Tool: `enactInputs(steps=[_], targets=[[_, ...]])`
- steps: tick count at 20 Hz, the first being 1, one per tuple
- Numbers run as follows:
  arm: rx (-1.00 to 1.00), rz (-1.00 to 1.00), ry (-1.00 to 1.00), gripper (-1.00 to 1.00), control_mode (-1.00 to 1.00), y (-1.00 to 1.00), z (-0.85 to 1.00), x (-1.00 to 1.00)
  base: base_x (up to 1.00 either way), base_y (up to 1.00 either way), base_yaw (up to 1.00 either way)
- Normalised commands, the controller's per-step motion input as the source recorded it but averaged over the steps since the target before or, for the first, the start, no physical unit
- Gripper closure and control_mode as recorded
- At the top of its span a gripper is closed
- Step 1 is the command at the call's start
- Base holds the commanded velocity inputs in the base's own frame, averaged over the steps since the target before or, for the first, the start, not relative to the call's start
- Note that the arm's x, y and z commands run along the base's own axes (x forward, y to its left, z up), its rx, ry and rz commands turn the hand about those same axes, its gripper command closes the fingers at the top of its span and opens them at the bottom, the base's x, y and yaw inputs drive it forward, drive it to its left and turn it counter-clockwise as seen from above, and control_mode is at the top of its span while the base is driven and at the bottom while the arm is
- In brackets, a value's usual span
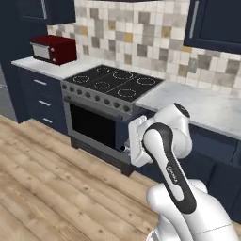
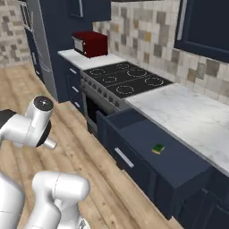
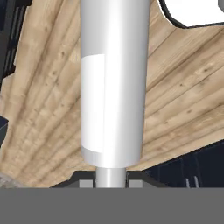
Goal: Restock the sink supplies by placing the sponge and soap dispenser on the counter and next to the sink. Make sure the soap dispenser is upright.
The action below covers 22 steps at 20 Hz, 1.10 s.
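In the hand view the claw (image 3: 111, 183) grips the soap dispenser (image 3: 113, 83); carry it level to the bench (image 2: 188, 117), set down upright, sponge (image 2: 158, 148) waits in the open drawer (image 2: 170, 163).

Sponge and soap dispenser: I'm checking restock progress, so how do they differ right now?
The small flat green-and-yellow sponge lies in the open navy drawer; the slim white-grey cylindrical soap dispenser sits in the gripper, above the wooden floor. The sponge is flat and coloured, the soap dispenser long, round and pale. Neither is on the white marble counter yet.
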Motion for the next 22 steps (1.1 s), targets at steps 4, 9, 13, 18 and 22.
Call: enactInputs(steps=[4, 9, 13, 18, 22], targets=[[0.00, 0.00, 0.00, 1.00, 1.00, 0.00, 0.00, 0.00, 0.00, 0.39, 0.77], [0.00, 0.00, 0.00, 1.00, 1.00, 0.00, 0.00, 0.00, 0.16, 0.01, 0.76], [0.00, 0.00, 0.00, 1.00, 1.00, 0.00, 0.00, 0.00, 0.48, 0.00, 0.72], [0.00, 0.00, 0.00, 1.00, 1.00, 0.00, 0.00, 0.00, 0.82, 0.00, 0.66], [0.00, 0.00, 0.00, 1.00, 1.00, 0.00, 0.00, 0.00, 0.74, 0.00, 0.69]])
